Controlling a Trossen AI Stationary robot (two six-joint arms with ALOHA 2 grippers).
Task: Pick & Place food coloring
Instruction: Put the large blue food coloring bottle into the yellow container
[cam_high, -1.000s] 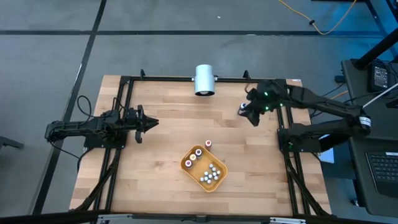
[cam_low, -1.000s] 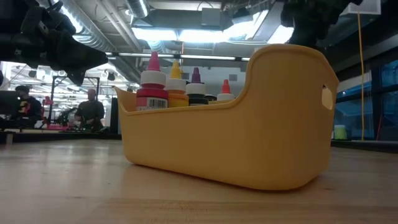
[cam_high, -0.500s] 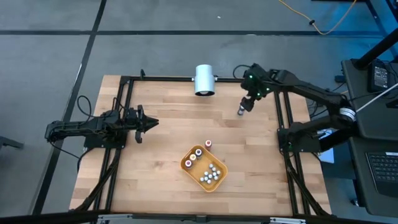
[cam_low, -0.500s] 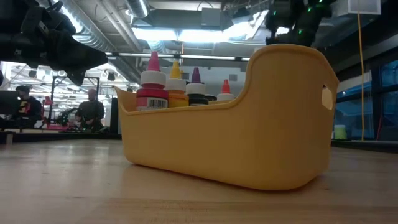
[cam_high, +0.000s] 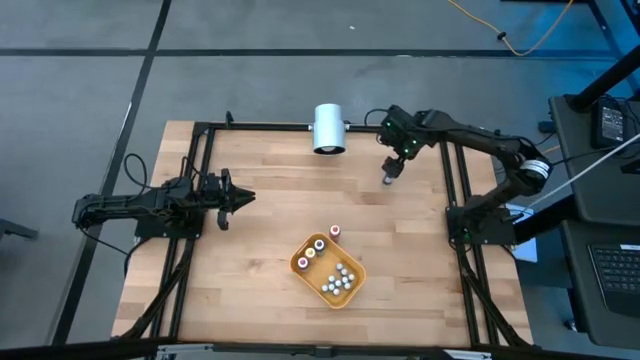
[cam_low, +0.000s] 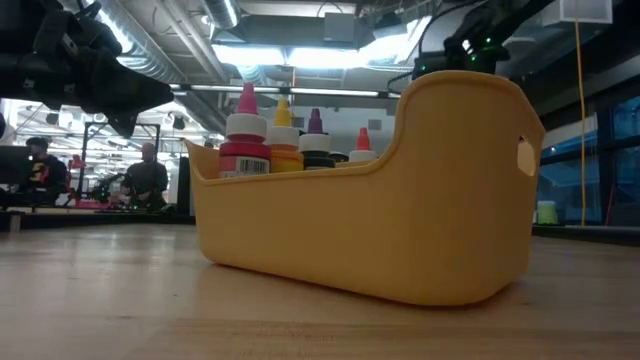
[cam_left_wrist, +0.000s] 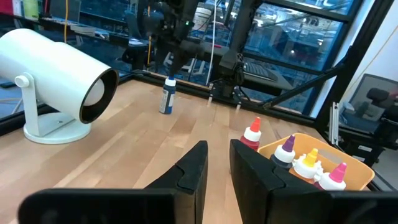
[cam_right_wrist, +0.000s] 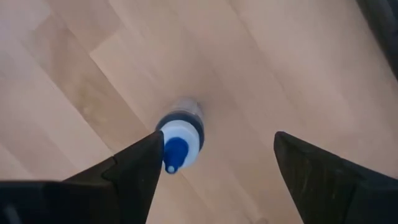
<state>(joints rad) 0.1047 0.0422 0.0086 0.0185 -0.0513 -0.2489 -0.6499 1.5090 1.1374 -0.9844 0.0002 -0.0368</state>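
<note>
Right wrist view: blue-capped bottle (cam_right_wrist: 179, 146) upright.

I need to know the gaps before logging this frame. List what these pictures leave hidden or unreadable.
- Low view: the orange tray's wall hides the bodies of most food coloring bottles and the blue-capped bottle beyond.
- High view: bottle labels and cap colours in the tray are too small.
- Right wrist view: the right gripper's finger bases are cut off by the picture's edge.
</note>
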